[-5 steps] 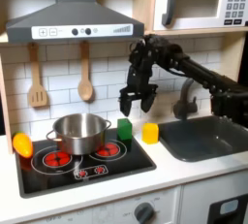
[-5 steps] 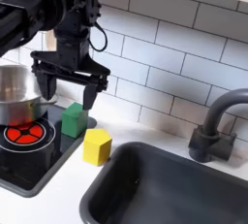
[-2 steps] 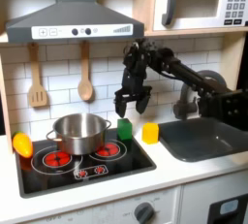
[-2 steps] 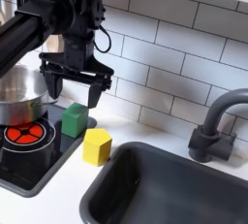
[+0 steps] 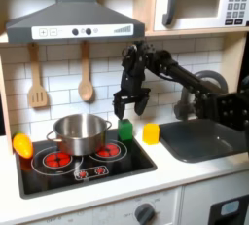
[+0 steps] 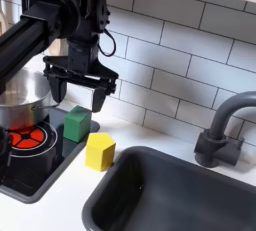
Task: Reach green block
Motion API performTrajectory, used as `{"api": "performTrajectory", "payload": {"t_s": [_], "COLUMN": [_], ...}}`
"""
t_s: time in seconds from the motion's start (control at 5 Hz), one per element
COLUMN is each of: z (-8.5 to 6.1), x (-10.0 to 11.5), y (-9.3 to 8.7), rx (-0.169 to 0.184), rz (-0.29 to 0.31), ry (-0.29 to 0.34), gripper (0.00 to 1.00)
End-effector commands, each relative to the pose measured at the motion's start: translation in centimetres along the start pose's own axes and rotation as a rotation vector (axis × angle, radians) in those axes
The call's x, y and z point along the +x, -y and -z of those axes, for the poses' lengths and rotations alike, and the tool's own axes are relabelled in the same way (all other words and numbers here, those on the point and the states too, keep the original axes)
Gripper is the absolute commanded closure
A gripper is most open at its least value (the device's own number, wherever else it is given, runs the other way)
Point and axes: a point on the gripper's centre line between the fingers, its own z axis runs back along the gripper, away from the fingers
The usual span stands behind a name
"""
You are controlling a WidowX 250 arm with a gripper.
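A toy kitchen with a white brick-pattern back wall [image 6: 190, 50] frames the scene, its pale tabletop [image 5: 185, 175] carrying a black hob [image 5: 83, 163] with red printed burner rings and a dark moulded sink [image 5: 206, 137]. A grey range hood [image 5: 73, 19] hangs above, and a microwave [image 5: 199, 2] sits high on the first exterior view's right; the writing on its keypad is too small to read. A wooden spatula [image 5: 37, 78] and a wooden spoon [image 5: 86, 76] hang on the wall. On the hob stands a shiny steel pot [image 5: 80, 131]; its contents cannot be made out. The green block [image 6: 77, 123], a matte cube, rests at the hob's back corner, just beside the pot. A yellow block [image 6: 100, 150], also matte, lies near it on the tabletop toward the sink. The black pincer [image 6: 76, 93] hovers just above the green block, its fingers spread wide and holding nothing. A grey faucet [image 6: 225, 130] curves over the sink, and a yellow-orange object [image 5: 21, 145] sits at the hob's far side.
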Motion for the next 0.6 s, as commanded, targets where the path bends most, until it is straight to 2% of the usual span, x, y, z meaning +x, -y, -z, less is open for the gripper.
{"api": "performTrajectory", "payload": {"t_s": [0.0, 0.2, 0.4], "z": [0.94, 1.00, 1.35], "x": [0.32, -0.11, -0.04], "y": [-0.20, -0.16, -0.68], "rx": [-0.001, 0.000, 0.007], "rz": [-0.003, 0.016, 0.010], "ry": [-0.016, -0.024, -0.028], "gripper": [0.00, 0.00, 0.00]}}
